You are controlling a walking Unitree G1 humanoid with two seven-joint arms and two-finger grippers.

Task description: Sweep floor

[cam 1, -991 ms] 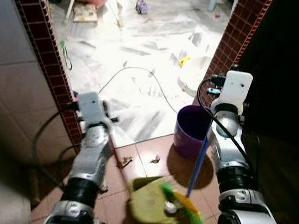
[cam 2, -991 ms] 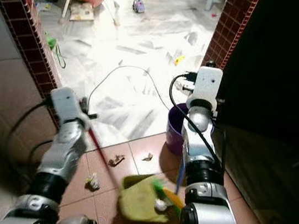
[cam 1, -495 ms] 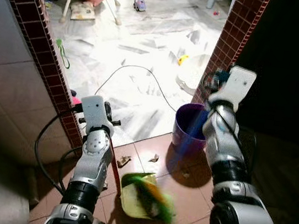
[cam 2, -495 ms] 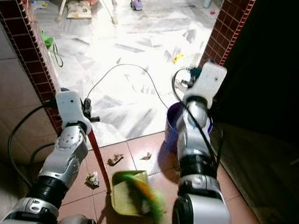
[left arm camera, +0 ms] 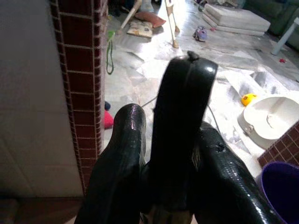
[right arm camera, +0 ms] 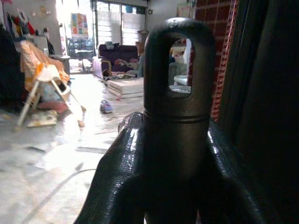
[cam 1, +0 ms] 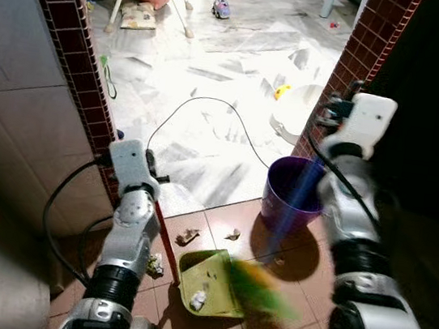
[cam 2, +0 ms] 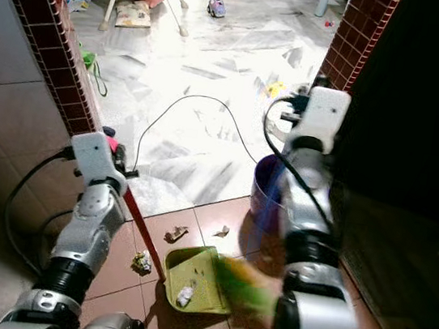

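A green dustpan (cam 1: 207, 281) lies on the red floor tiles with a crumpled white paper (cam 1: 198, 299) inside it. Its red handle (cam 1: 161, 242) runs up to my left gripper (left arm camera: 175, 135), which is shut on the handle's black end (left arm camera: 182, 93). My right gripper (right arm camera: 175, 154) is shut on the broom's black handle top (right arm camera: 180, 93), which has a hanging hole. The broom's blue shaft (cam 1: 292, 203) is blurred. Its green and orange bristles (cam 1: 263, 289) are at the pan's right edge.
More paper scraps (cam 1: 154, 266) (cam 1: 187, 236) (cam 1: 232, 234) lie on the tiles near the pan. A purple bucket (cam 1: 293, 195) stands by the right brick post (cam 1: 374, 55). A black cable (cam 1: 203, 105), a white basin (cam 1: 297, 110) and toys lie on the marble floor beyond.
The bristles swept leftwards over the pan and then back to its right edge. The white paper lump now lies inside the pan. The camera has shifted slightly.
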